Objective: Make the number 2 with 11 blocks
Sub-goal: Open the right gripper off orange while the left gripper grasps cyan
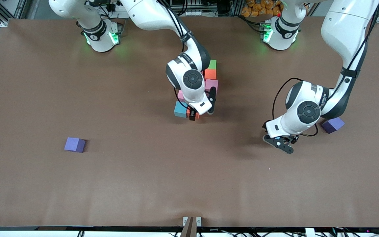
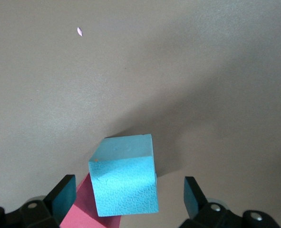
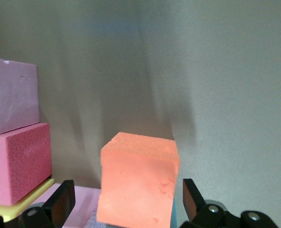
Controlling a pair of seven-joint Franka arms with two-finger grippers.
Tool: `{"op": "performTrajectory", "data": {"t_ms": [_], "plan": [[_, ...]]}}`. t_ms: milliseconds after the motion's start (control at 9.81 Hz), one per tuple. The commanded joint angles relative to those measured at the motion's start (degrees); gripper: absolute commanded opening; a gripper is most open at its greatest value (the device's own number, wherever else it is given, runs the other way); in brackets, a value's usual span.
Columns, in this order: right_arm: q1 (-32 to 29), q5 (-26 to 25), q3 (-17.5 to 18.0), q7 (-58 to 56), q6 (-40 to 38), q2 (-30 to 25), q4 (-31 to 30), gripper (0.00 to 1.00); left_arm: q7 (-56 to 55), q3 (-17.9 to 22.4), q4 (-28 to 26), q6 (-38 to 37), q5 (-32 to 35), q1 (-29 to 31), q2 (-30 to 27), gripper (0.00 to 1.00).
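Blocks (image 1: 206, 86) clustered mid-counter toward the robots' edge, probably light, soft foam best pinched on flat opposite faces; right gripper (image 1: 202, 113) wide-jawed astride an orange block (image 3: 138, 183); left gripper (image 1: 281, 142) wide-jawed, waiting, nothing held.

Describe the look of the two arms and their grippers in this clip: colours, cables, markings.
Both arms are glossy white with dark grey joint bands and round dark caps at the wrist. Black cables run along each arm. Their bases glow green. The right gripper and the left gripper have black fingers; the left arm's wrist carries small white lettering, too small to read.
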Motion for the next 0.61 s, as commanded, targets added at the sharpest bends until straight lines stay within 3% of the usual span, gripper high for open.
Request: {"op": "performTrajectory", "data": {"t_ms": [0, 306, 510], "plan": [[-0.56, -1.20, -0.90, -0.52, -4.41, -3.18, -0.27, 1.00, 0.36, -0.31, -2.17, 3.44, 1.84, 1.09, -0.19, 1.00], [-1.60, -0.41, -4.41, -2.55, -10.47, -6.88, -0.27, 1.00, 0.36, -0.31, -3.05, 5.03, 3.33, 1.97, 0.51, 1.00], [-5.80, -0.40, -6.52, -2.46, -13.90, -9.51, -0.45, 1.00, 0.28, -0.31, -3.14, 5.56, 3.33, 2.32, 1.38, 1.00]]}}
